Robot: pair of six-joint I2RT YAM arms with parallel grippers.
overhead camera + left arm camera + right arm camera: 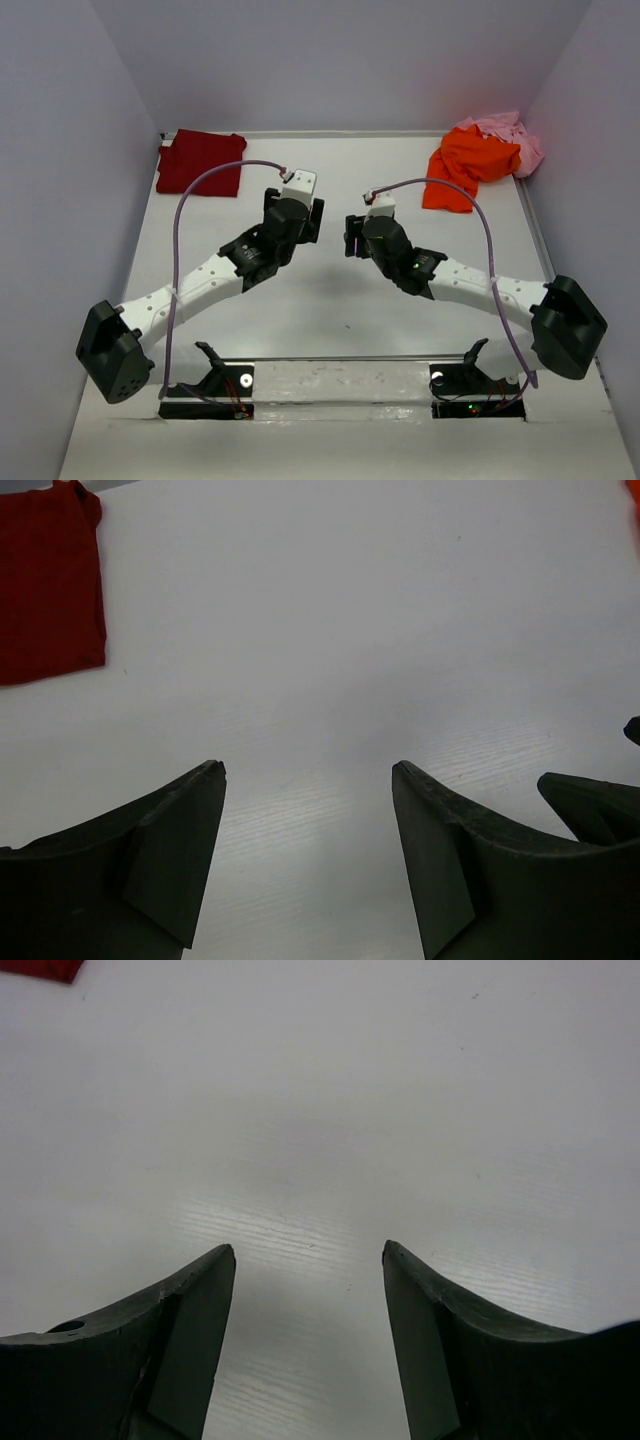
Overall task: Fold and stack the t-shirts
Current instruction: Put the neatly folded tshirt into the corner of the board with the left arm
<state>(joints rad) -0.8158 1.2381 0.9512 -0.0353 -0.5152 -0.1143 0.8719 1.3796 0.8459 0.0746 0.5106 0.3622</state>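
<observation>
The dark red t-shirt (200,162) is sitting in the far left corner of the white table (330,310), lying flat in a neat rectangle, so it looks folded. Over in the far right corner, the bright orange t-shirt (468,165) is a crumpled heap. The pale pink t-shirt (510,135) is bunched up behind it and to its right, touching it and close against the side wall (590,150). Can't tell exactly how much of the pink one is under the orange.

Both arms are hanging over the bare middle of the table, well apart from all three shirts. The left gripper (308,768) has its fingers spread wide with only tabletop between them, and its wrist cam catches the red shirt up in the left corner. The right gripper (308,1248) is the same deal: fingers apart, nothing in them. A purple cable (178,250) loops over each arm.
</observation>
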